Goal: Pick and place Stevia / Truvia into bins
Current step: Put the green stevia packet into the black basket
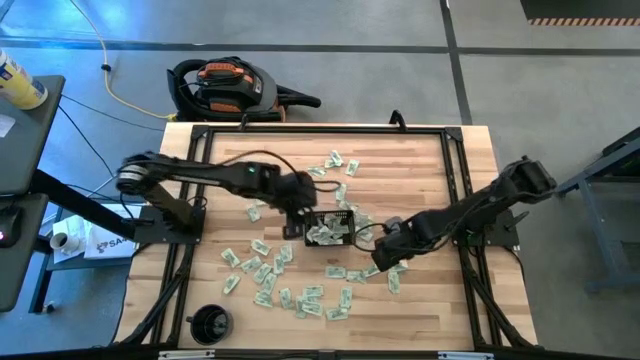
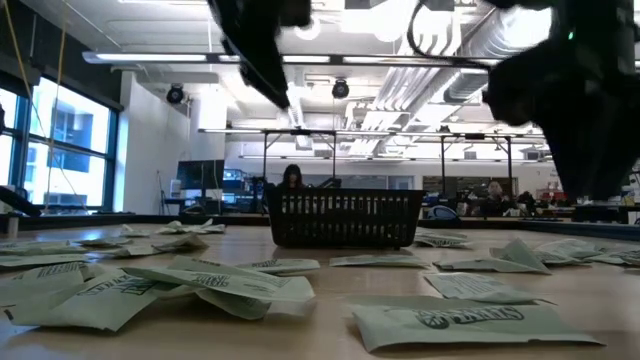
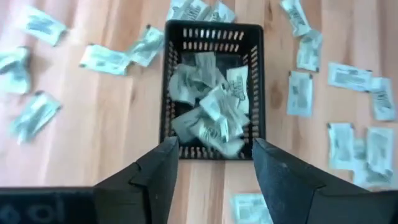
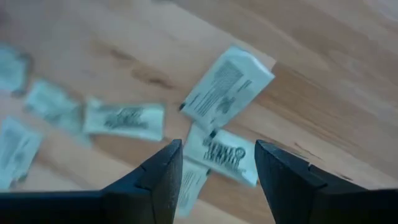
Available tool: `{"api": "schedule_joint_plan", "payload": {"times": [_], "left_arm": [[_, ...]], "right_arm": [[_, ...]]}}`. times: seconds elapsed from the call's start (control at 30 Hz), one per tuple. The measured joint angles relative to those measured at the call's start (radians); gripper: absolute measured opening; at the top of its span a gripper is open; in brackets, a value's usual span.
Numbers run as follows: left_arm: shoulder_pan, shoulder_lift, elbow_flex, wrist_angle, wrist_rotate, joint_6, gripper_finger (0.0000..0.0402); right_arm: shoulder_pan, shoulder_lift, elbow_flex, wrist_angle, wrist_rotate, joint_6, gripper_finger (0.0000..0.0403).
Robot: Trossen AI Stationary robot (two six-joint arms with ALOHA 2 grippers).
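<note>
Stevia sachets [image 2: 455,322] lie scattered across the wooden table [image 1: 440,170] nearest us. We note the right gripper [image 4: 214,180] low over several, fingers apart, empty. Farther on, the left gripper [image 3: 211,171] hangs open above the black mesh bin [image 3: 213,34], which holds a heap of sachets.

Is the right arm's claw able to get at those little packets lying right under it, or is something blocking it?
Probably yes. The right gripper hangs open above two overlapping sachets on bare wood, with nothing between them. The black tray and the left gripper sit off to one side, clear of its way down.
</note>
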Motion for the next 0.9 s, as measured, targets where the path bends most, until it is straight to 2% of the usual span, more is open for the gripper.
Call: {"api": "schedule_joint_plan", "payload": {"times": [0.13,0.37,0.5,0.63,0.7,0.77,0.9], "left_arm": [[0.000,-0.072,0.000,-0.048,-0.055,-0.013,0.0237],[0.000,-0.152,-0.002,-0.160,-0.149,-0.053,0.0226],[0.000,-0.187,-0.001,-0.229,-0.179,-0.073,0.0220],[0.000,-0.208,-0.012,-0.301,-0.226,-0.111,0.0212],[0.000,-0.222,-0.031,-0.287,-0.244,-0.123,0.0208],[0.001,-0.244,-0.073,-0.308,-0.246,-0.145,0.0204],[0.001,-0.289,-0.169,-0.301,-0.243,-0.211,0.0198]], "right_arm": [[-0.002,0.057,0.000,0.027,0.025,0.042,0.0213],[-0.035,0.189,0.002,0.115,-0.045,0.048,0.0213],[-0.043,0.217,0.035,0.118,-0.005,0.046,0.0168],[-0.086,0.222,0.067,0.098,0.083,-0.002,0.0077],[-0.110,0.222,0.083,0.077,0.107,-0.046,0.0026],[-0.125,0.222,0.115,0.056,0.132,-0.089,0.0012],[-0.149,0.212,0.237,-0.009,0.188,-0.180,0.0021]]}}
